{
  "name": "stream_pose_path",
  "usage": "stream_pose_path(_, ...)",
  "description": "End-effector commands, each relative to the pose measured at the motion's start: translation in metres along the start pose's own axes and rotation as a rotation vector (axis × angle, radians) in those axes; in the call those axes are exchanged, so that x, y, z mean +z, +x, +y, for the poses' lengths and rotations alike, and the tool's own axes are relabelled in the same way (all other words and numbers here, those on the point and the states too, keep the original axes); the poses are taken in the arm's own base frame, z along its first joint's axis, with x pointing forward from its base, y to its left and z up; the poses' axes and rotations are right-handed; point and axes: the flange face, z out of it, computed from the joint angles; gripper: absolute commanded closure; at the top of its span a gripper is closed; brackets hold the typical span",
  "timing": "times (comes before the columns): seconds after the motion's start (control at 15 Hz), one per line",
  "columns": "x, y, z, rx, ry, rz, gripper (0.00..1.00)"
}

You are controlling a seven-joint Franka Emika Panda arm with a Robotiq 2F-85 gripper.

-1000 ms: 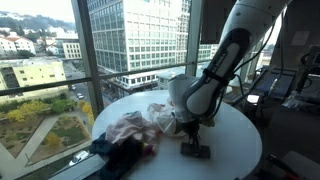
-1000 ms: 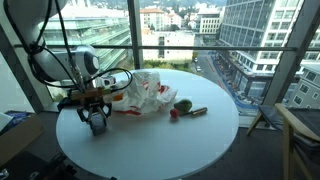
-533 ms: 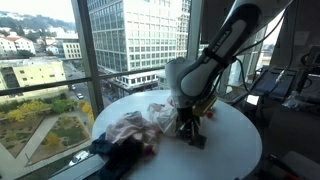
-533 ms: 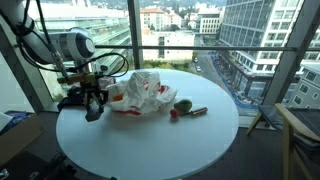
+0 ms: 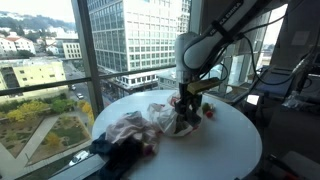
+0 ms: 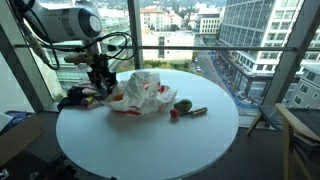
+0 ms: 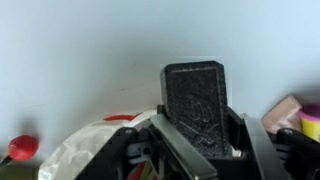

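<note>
1. Wrist view: the gripper (image 7: 197,142) is closed partway on a black block (image 7: 197,100) with a rough, textured face. The block stands upright between the jaws, one jaw against each side.
2. Behind the block in this view is the pale, plain top of the table (image 7: 80,50). A white crumpled plastic bag lies low left, with a small red piece (image 7: 22,147) beside it.
3. In both exterior views the arm (image 5: 215,35) reaches down over the table, and the block hangs from the gripper (image 6: 100,78). It is close over the edge of the plastic bag. I cannot tell whether it touches.
4. Surface: the table is round and white. The crumpled plastic bag, white with red and pink, sits toward the window side. A dark cloth (image 6: 75,97) lies at the rim, touching the bag.
5. In an exterior view, a green round thing (image 6: 183,105) and a dark stick (image 6: 198,111) lie just beside the bag, well apart from the gripper.
6. Room: tall window panes (image 6: 170,35) run floor to ceiling right behind the table. Outside are city buildings (image 5: 130,35), streets and trees, in daylight.
</note>
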Motion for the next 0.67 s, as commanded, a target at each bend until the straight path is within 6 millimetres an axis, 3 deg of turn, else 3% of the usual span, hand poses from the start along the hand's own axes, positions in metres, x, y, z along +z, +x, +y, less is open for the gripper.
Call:
stream_pose_path(0.0, -0.031, 0.021, 0.032, 0.15, 0.051, 0.119, 0.68)
stream_pose_path(0.27, -0.037, 0.058, 0.065, 0.246, 0.05, 0.231, 0.68)
stream_pose_path(0.47, -0.029, 0.078, 0.085, 0.283, 0.054, 0.251, 0.68)
stream_pose_path(0.6, -0.019, 0.086, 0.087, 0.284, 0.074, 0.238, 0.68)
